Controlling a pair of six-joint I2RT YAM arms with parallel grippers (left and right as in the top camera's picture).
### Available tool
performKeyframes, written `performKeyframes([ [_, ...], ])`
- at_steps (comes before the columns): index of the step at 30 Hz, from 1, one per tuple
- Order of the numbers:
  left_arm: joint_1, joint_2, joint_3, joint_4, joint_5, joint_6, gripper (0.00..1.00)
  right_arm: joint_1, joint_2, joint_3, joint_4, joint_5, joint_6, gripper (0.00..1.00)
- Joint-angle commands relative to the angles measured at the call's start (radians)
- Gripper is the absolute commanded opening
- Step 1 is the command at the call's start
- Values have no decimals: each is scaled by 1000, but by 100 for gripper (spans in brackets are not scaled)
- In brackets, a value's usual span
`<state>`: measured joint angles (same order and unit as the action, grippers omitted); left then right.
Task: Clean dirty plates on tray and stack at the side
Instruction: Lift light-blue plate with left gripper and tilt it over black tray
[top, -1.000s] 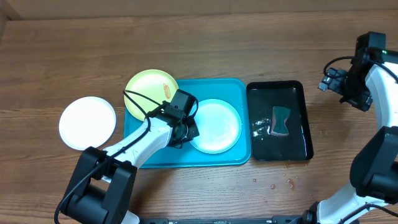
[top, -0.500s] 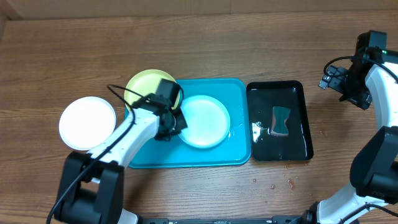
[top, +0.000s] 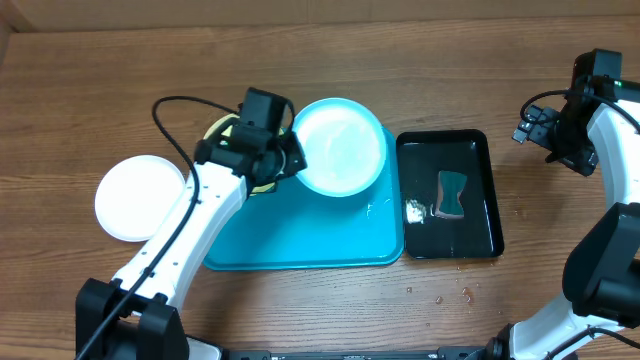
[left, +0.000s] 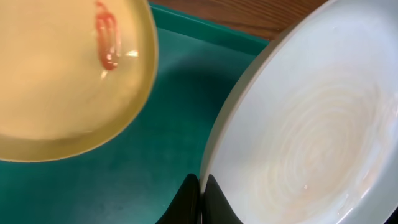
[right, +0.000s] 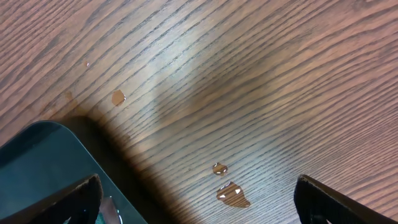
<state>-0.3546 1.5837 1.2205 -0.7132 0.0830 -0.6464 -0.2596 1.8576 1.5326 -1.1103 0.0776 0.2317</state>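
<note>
So a wooden desk (top: 400, 60) was seen from above, with the tray (top: 300, 235) laid near the middle of it. Nothing was left flat on the tray's open floor, only some wet shine near its right side. A black tray (top: 470, 160) was parked just to the right, with water pooled in it.

The blue plate (top: 340, 147) was held up off the tray, over its back-right corner and partly past the back edge. It was pinched by the rim in the left tool (left: 200, 199), jaws nearly closed on that edge. The yellow plate (left: 56, 81) was found at the tray's back-left corner, mostly hidden under the left arm in the overhead view. The white plate (top: 140, 197) was set on the desk left of the tray, near it but apart.

The right tool (right: 198, 202) was kept well off to the right over bare desk, fingers spread wide, nothing gripped.

A sponge (top: 451, 193) was left in the black tray. An orange-red smear (left: 107, 37) was spotted on the yellow plate. A few water drops (right: 227, 190) were scattered on the desk.
</note>
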Motion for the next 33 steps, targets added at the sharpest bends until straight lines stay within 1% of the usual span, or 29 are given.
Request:
performKeyframes([
  [1,-58,-21,27,26,8,22,4,0,-15,10,6,-1,4,100],
  [3,-97,-20,27,43,-26,18,4,0,-15,10,6,-1,4,100],
  [7,-191,-20,27,64,-142,-16,4,0,-15,10,6,-1,4,100],
  [15,-379,-20,27,124,-356,-15,4,0,-15,10,6,-1,4,100],
  [20,-466,-18,27,158,-470,-13,4,0,-15,10,6,-1,4,100],
  [23,-497,-18,27,188,-505,8,4,0,-15,10,6,-1,4,100],
  [26,-507,-18,28,215,-509,50,4,0,-15,10,6,-1,4,100],
  [33,-509,-18,48,220,-509,150,4,0,-15,10,6,-1,4,100],
])
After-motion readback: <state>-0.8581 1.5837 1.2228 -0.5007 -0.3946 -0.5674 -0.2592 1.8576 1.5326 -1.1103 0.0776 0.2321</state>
